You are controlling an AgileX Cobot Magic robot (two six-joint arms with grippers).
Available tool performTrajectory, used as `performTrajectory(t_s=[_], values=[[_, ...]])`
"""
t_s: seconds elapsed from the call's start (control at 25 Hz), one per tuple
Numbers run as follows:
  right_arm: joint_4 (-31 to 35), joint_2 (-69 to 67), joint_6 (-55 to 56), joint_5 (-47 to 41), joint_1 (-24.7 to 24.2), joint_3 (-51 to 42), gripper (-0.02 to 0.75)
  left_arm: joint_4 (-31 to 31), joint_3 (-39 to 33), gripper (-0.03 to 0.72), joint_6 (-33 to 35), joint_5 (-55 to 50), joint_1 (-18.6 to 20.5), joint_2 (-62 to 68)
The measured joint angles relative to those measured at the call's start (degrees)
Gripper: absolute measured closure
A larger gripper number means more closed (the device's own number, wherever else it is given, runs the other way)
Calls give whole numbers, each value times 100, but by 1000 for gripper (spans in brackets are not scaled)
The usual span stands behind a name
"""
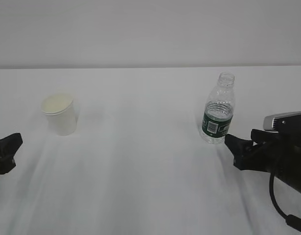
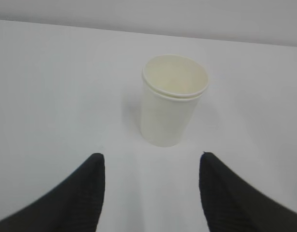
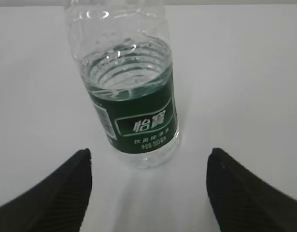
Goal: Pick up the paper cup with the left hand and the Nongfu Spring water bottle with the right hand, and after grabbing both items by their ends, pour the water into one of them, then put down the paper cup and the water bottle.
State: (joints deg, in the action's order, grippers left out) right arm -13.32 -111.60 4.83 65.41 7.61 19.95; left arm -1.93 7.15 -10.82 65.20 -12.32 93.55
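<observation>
The right claw (image 3: 148,166) stands wide with nothing between its fingers; the water bottle (image 3: 131,96) stands upright just ahead of the gap, centred, not touched. The left claw (image 2: 152,169) is also spread wide and holds nothing; the paper cup (image 2: 171,101) stands upright ahead of its gap, a little further off.

On the white table (image 1: 140,171) in the outside view, the cup (image 1: 59,113) sits at the left and the bottle (image 1: 218,110) at the right, well apart. Only that view shows the bottle's open neck; both it and the right wrist view show the water (image 3: 124,72) level, just above the green label. The left wrist view shows the cup's cream inside.
</observation>
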Motion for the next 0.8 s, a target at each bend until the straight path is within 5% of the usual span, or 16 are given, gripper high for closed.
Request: performTrajectory(t_s=[0.36,0.8], values=[[-189,-406,57,15,0,491,78,0,0,246,0,10,0,3],[-319,-823,95,19,0,938,66,10,0,246,0,22,0,3]])
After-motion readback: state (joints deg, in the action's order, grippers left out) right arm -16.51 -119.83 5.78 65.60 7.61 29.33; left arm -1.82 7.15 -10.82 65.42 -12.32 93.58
